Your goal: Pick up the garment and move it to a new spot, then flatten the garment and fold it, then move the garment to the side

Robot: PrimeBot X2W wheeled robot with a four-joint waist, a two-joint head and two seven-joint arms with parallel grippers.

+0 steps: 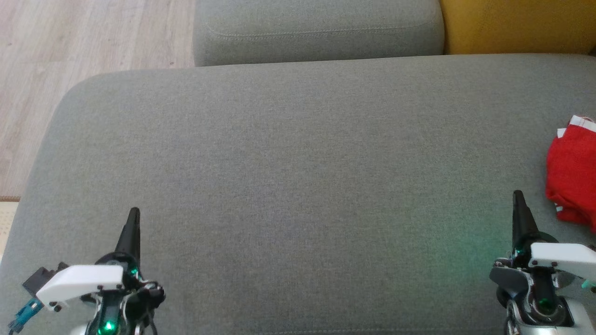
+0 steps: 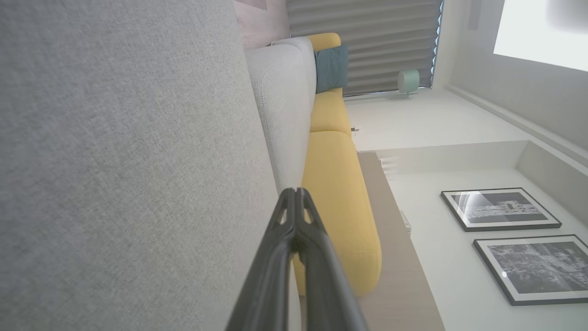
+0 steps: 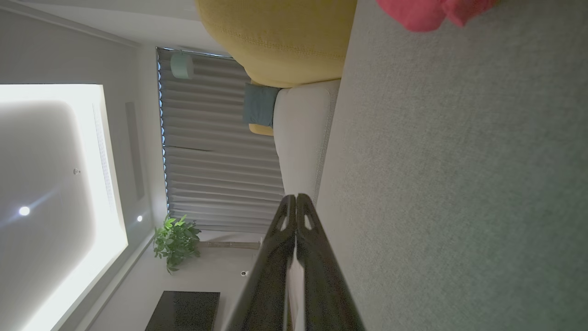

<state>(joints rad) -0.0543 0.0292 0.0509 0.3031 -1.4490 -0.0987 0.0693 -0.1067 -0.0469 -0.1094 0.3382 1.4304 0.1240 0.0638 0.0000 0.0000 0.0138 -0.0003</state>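
On the grey seat cushion (image 1: 298, 186), at its right-hand edge, lies the red garment (image 1: 572, 172): a compact bundle with white trim showing, partly cut off by the head view's border. The right wrist view catches only a corner of it (image 3: 427, 11).

Tool state: the left gripper (image 1: 134, 214) hovers over the cushion's near left part and the right gripper (image 1: 517, 195) over its near right part, just beside the garment but apart from it. Both have their fingers pressed together and hold nothing, as the wrist views confirm (image 2: 296, 193) (image 3: 294, 198).

Stage, as a judgement: the scene fits a garment waiting to be picked up, and equally one already folded and set aside. With so much of it out of frame, I cannot tell whether the bundle is neatly folded or merely bunched, so no move is recommended. In either case, good work requires the cloth to lie wholly on the cushion.

Edges and room: the cushion's broad middle is bare fabric, giving ample space for spreading and folding. Its left edge rounds off towards the wooden floor (image 1: 70, 70). Its far edge meets the grey back cushion (image 1: 316, 32) and, further right, a yellow cushion (image 1: 517, 23). How much room there is to the right of the garment cannot be seen.
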